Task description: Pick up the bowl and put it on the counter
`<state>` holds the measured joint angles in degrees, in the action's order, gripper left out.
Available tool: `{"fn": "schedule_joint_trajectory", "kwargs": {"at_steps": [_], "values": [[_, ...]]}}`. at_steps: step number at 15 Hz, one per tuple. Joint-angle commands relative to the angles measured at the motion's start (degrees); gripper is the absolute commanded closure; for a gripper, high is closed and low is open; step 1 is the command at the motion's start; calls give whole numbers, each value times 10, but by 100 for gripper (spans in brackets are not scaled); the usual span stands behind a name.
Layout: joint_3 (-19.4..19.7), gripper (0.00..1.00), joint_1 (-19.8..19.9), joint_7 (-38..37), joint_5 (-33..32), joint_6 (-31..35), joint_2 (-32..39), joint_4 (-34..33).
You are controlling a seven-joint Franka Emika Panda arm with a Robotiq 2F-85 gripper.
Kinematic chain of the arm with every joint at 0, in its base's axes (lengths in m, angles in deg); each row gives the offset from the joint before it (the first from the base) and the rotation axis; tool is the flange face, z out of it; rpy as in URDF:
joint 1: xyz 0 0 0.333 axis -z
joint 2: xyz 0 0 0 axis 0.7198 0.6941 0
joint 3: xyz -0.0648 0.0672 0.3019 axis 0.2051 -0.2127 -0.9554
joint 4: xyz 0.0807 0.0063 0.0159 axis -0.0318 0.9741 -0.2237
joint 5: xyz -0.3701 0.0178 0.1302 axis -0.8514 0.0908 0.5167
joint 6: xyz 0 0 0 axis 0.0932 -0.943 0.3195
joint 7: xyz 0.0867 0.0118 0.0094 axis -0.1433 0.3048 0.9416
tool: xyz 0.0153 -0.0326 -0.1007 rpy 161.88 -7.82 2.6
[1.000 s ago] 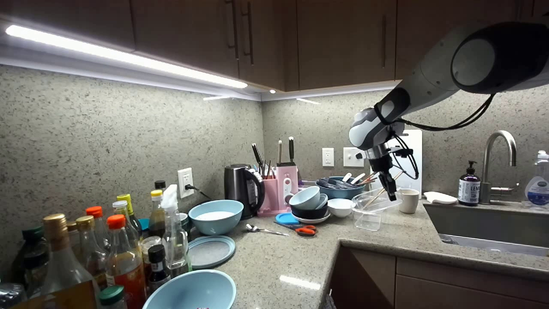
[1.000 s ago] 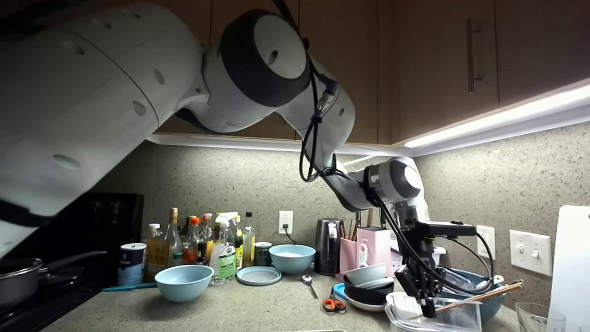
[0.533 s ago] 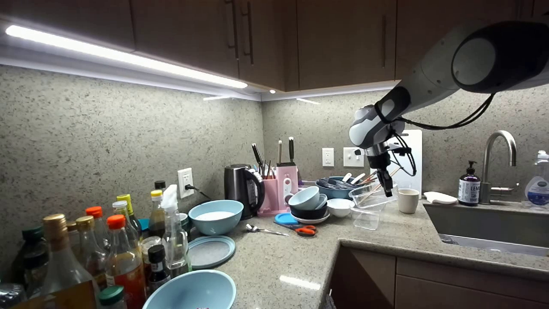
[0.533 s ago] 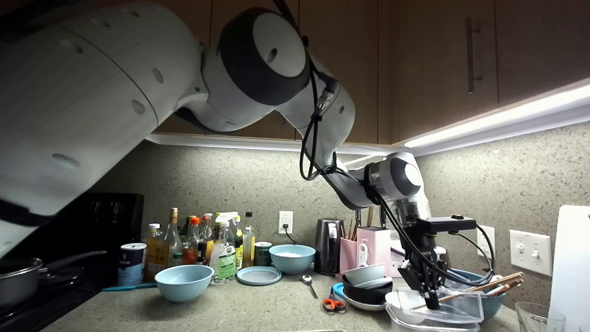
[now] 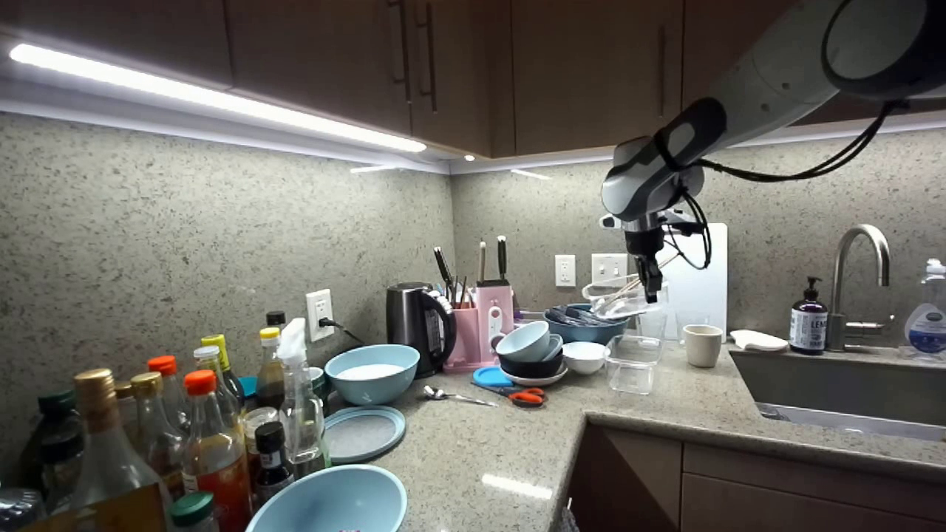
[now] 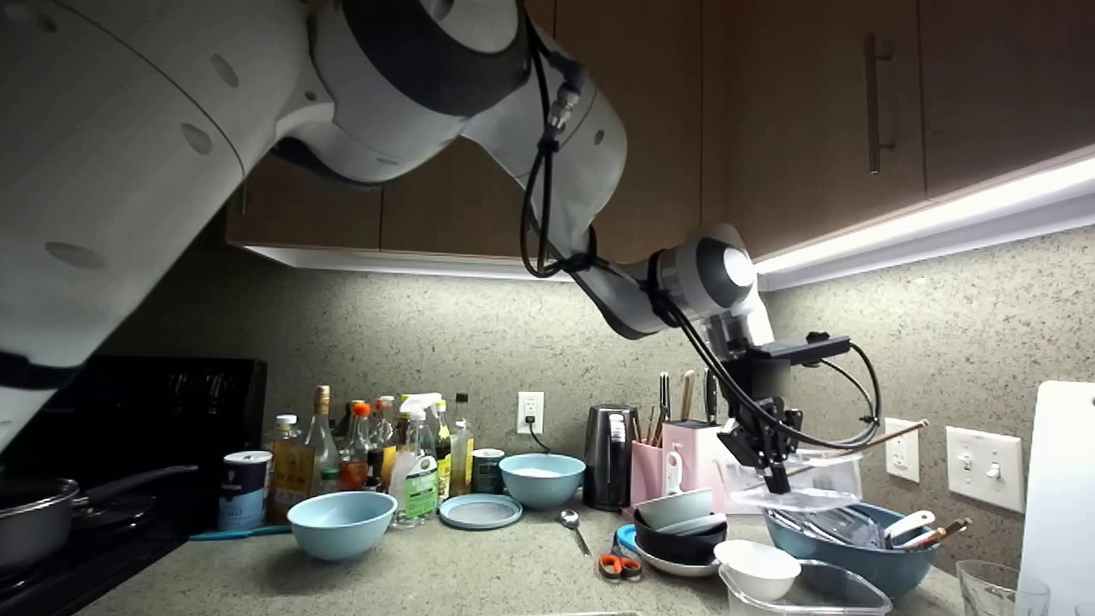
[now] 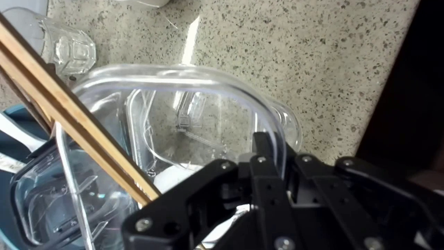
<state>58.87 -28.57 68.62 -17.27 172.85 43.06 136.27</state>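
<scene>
My gripper point(image 5: 650, 294) is shut on the rim of a clear plastic container point(image 5: 619, 307) and holds it tilted above the counter point(image 5: 473, 451). In an exterior view the gripper point(image 6: 777, 481) and the container point(image 6: 825, 494) are above a blue bowl with utensils point(image 6: 855, 556). In the wrist view the rim point(image 7: 180, 81) runs between the fingers point(image 7: 272, 149). Wooden chopsticks point(image 7: 86, 128) lie across the held container. A white bowl point(image 6: 760, 571) stands on the counter. Light-blue bowls point(image 6: 342, 522) point(image 6: 542, 481) stand further along it. Which bowl is meant is unclear.
Another clear container point(image 5: 632, 373) stands below the gripper, near a cup point(image 5: 702, 346) and a drinking glass point(image 6: 1003, 590). Stacked bowls point(image 5: 528, 355), scissors point(image 5: 526, 399), a kettle point(image 5: 414, 325) and a knife block point(image 5: 494, 318) stand nearby. The sink point(image 5: 835, 384) is at the side.
My gripper has risen with the clear container and chopsticks and shifted slightly left in both exterior views. The container below and the blue utensil bowl now show more fully.
</scene>
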Motion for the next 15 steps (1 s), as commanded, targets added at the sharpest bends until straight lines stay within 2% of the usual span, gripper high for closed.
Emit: {"fn": "schedule_joint_trajectory", "kwargs": {"at_steps": [1,6,10,12,15], "values": [[-2,95,-30,-47,-29,16,-100,101],[-13,95,-90,-118,-109,14,-172,179],[-43,95,-133,-166,-166,6,-199,226],[-62,94,-153,-183,-179,-1,-205,244],[-86,94,-172,-189,-161,-5,-207,252]]}}
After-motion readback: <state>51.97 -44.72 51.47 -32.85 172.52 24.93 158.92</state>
